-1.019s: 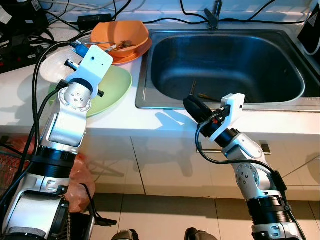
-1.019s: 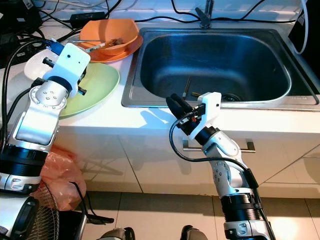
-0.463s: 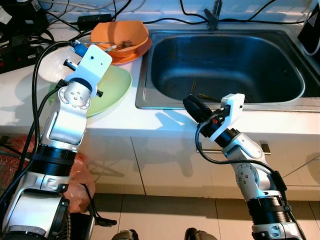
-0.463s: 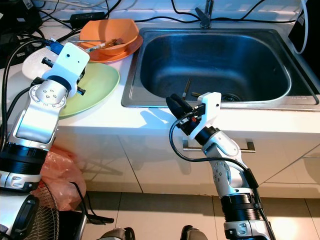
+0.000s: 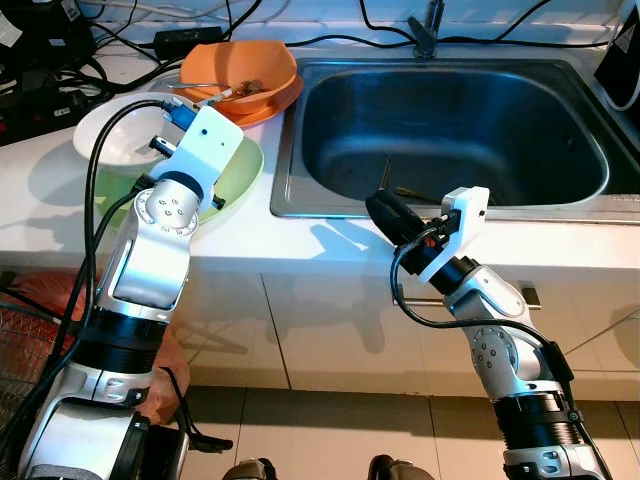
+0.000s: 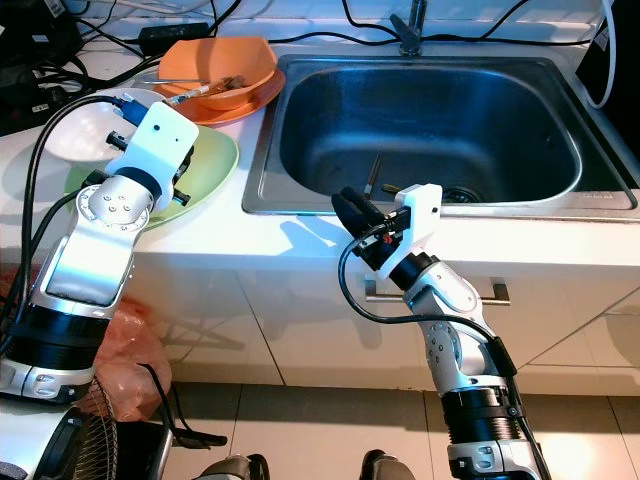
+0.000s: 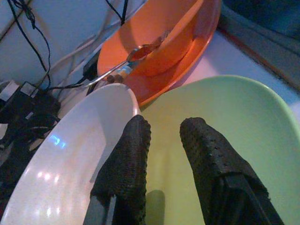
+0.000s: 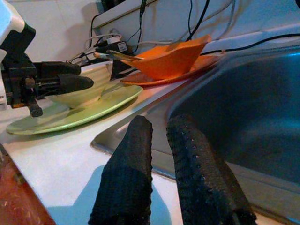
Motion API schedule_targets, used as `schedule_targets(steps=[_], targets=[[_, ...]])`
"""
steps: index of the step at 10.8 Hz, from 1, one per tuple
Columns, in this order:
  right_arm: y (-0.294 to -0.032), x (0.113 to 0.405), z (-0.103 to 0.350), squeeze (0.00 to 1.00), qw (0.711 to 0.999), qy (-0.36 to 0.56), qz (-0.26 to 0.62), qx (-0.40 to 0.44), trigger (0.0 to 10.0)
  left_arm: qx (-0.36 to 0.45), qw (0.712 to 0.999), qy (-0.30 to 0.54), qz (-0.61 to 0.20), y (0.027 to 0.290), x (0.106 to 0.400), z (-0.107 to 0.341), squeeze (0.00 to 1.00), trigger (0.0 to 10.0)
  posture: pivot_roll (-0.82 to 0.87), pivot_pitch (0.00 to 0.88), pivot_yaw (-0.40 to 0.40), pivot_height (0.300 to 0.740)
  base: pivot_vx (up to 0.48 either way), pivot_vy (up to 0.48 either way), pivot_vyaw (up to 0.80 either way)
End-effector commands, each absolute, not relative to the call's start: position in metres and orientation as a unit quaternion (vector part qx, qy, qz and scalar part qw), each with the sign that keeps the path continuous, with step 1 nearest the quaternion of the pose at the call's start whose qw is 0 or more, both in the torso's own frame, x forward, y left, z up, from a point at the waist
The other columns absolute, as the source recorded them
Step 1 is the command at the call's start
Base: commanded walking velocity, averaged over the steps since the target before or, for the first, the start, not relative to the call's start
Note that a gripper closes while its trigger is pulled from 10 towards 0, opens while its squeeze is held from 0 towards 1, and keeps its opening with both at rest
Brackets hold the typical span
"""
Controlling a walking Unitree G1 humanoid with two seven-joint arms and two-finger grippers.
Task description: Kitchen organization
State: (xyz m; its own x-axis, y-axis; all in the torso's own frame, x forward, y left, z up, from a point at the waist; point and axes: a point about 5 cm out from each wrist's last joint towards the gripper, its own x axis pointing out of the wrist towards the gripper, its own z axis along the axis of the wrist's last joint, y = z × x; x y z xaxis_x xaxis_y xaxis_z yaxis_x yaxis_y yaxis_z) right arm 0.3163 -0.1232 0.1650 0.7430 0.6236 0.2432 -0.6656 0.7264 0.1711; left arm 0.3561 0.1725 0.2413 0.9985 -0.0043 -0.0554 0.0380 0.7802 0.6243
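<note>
My left gripper (image 7: 164, 126) hangs open just above a pale green plate (image 5: 238, 172) on the white counter. One finger lies by the rim of a white bowl (image 5: 112, 135) that rests at the plate's far left. Behind them an orange bowl (image 5: 245, 62) with a spoon (image 5: 205, 92) and food scraps sits on an orange plate (image 5: 287, 100). My right gripper (image 5: 383, 208) is slightly open and empty. It hovers over the counter at the front rim of the steel sink (image 5: 560, 205). A couple of thin utensils (image 5: 400, 188) lie on the sink's bottom.
Black cables and a power strip (image 5: 185, 40) run along the back of the counter, and the faucet (image 5: 427, 30) stands behind the sink. Below are white cabinet fronts with a handle (image 6: 440, 295). An orange plastic bag (image 5: 160, 350) lies on the tiled floor at left.
My left arm has swung right and dropped lower over the green plate, so more of the white bowl is uncovered. The right arm has not moved.
</note>
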Motion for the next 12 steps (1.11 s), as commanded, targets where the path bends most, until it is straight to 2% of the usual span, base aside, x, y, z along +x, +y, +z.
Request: schedule_targets(steps=[1,4,12], targets=[[-0.123,0.316,0.156,0.00,0.927,-0.063,0.347,0.125,10.0,0.340,0.940,0.024,-0.005,0.176,0.354,0.244,0.00,10.0,0.04,0.155,0.035,0.740,0.000,0.000,0.00],[-0.123,0.316,0.155,0.00,0.928,-0.061,0.346,0.126,10.0,0.354,0.935,0.011,0.006,0.177,0.354,0.254,0.00,10.0,0.04,0.153,0.034,0.740,0.000,0.000,0.00],[-0.122,0.315,0.155,0.00,0.927,-0.059,0.348,0.126,10.0,0.387,0.921,0.040,0.031,0.194,0.355,0.244,0.00,10.0,0.04,0.157,0.030,0.740,0.000,0.000,0.00]])
